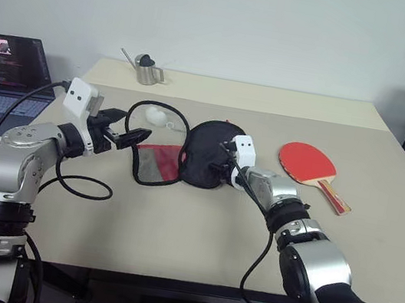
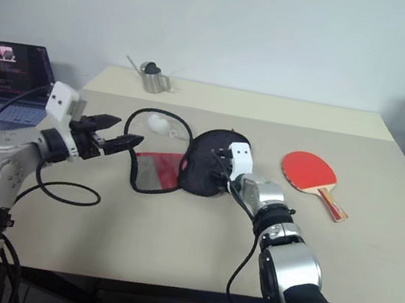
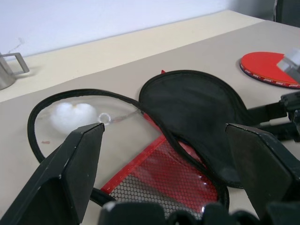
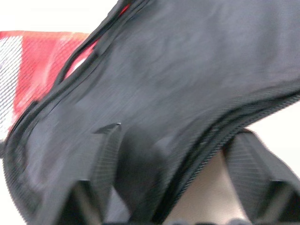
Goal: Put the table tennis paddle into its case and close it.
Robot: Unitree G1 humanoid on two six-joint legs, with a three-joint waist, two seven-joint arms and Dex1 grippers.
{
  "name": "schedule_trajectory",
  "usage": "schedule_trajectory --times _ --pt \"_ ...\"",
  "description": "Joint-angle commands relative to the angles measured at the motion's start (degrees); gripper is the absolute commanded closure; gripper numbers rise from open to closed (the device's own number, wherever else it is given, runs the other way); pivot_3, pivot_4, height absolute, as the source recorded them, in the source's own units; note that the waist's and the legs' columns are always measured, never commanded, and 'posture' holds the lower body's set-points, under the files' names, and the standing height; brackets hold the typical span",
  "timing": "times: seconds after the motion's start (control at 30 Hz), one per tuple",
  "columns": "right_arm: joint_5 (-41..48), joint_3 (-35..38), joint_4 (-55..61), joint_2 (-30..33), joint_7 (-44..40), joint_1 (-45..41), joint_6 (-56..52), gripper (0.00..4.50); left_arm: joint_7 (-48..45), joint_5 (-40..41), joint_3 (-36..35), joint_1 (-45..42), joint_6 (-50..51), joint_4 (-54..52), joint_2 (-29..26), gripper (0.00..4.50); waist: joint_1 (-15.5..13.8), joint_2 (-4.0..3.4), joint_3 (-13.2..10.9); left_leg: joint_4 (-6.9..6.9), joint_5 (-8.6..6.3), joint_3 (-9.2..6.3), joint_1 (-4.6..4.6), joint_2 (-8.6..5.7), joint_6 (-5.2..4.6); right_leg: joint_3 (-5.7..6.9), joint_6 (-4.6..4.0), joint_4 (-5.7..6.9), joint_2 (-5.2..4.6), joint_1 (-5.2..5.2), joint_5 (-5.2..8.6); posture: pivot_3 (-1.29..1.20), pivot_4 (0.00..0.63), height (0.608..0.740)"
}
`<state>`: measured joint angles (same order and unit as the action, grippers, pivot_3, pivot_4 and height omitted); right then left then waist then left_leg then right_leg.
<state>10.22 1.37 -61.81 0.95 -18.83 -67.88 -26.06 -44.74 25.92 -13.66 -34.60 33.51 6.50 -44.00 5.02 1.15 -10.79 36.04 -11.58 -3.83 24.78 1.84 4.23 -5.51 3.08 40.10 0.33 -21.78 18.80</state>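
On the beige counter (image 1: 197, 228) the case (image 1: 206, 154) lies unzipped near the middle, its black fabric half raised and folded toward the robot's right, the red mesh half (image 1: 158, 162) flat beside it toward the left, and a loop of black edging arching over a white crumpled lump (image 1: 156, 116) behind. Any logo or lettering on the red side is too small to read. Well apart from the case, to the right, the table tennis paddle (image 1: 307, 164) rests red face up with its wooden handle pointing toward the counter's near right edge; it touches neither arm. The right pincer (image 2: 215, 171) is at the near rim of the black flap — its wrist view shows the zip edge running between the two black fingers (image 4: 108, 154), one finger over the fabric and one under it, partly closed around the rim, though whether it actually pinches cannot be told. The left pincer (image 1: 136, 137) hovers wide open just left of the red mesh half, holding nothing. A small metal watering can (image 1: 148, 69) stands at the far side, and an open laptop (image 1: 4, 79) sits off to the left — its screen text is unreadable.
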Motion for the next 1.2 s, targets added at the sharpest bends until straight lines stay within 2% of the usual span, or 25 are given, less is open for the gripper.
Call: schedule_trajectory --times 0.03,0.23,0.37,0.6,0.83,1.13,1.2 --pt "0.81 3.30 -0.94 0.25 2.06 -2.68 2.55 2.60 -1.14 0.73 -1.68 -1.85 -1.97 -0.50 -0.84 0.00 0.00 0.00 0.00 0.00 0.00 0.00 0.00 0.00 0.00 0.00 0.00 0.00 0.00 0.00 0.00 0.00 0.150 0.740" --pt "1.00 6.68 -2.52 1.10 4.80 -4.05 3.90 4.49 -1.58 1.31 -1.11 -3.11 -1.66 -0.30 -0.26 0.00 0.01 0.00 0.00 0.00 0.00 0.01 0.00 0.00 0.00 -0.01 0.00 0.00 0.00 0.00 0.00 0.00 0.150 0.740" --pt "0.58 8.05 -3.35 2.52 5.49 -4.45 4.09 4.49 -2.08 1.54 -0.25 -3.98 -1.51 -0.50 0.48 0.00 0.01 0.00 0.00 0.00 0.00 0.01 0.00 -0.01 0.00 -0.01 0.00 0.00 0.00 0.00 0.00 0.00 0.150 0.740" --pt "-1.93 5.86 -4.14 7.96 0.47 -4.10 1.32 4.49 -3.27 1.58 1.88 -5.44 -0.97 -1.27 2.49 0.00 -0.22 0.00 0.00 0.00 0.01 0.02 0.00 -0.03 0.01 -0.01 0.00 0.00 -0.01 0.01 0.00 0.00 0.150 0.740" --pt "-2.45 6.54 -3.72 11.83 -1.11 -3.30 -1.30 4.49 -4.40 1.26 3.60 -7.51 -1.08 -0.39 3.98 0.00 -0.11 0.00 0.00 0.00 0.01 0.03 0.00 -0.02 0.01 -0.01 0.00 0.00 0.00 0.01 0.00 0.00 0.150 0.740" --pt "-3.07 6.06 -4.11 12.73 -3.13 -3.08 -3.68 4.49 -5.15 0.61 4.93 -9.26 -1.53 1.09 5.32 0.00 -0.07 0.00 0.00 0.00 0.01 0.04 0.00 -0.03 0.01 -0.03 0.00 0.00 0.00 0.01 0.00 0.00 0.150 0.740" --pt "-3.57 5.85 -4.34 12.67 -2.12 -2.73 -3.55 4.05 -5.35 0.64 5.00 -9.36 -1.57 1.18 5.28 0.00 -0.07 0.00 0.00 0.00 0.02 0.05 0.00 -0.03 0.01 -0.03 0.00 0.00 -0.01 0.01 0.00 0.00 0.150 0.740"
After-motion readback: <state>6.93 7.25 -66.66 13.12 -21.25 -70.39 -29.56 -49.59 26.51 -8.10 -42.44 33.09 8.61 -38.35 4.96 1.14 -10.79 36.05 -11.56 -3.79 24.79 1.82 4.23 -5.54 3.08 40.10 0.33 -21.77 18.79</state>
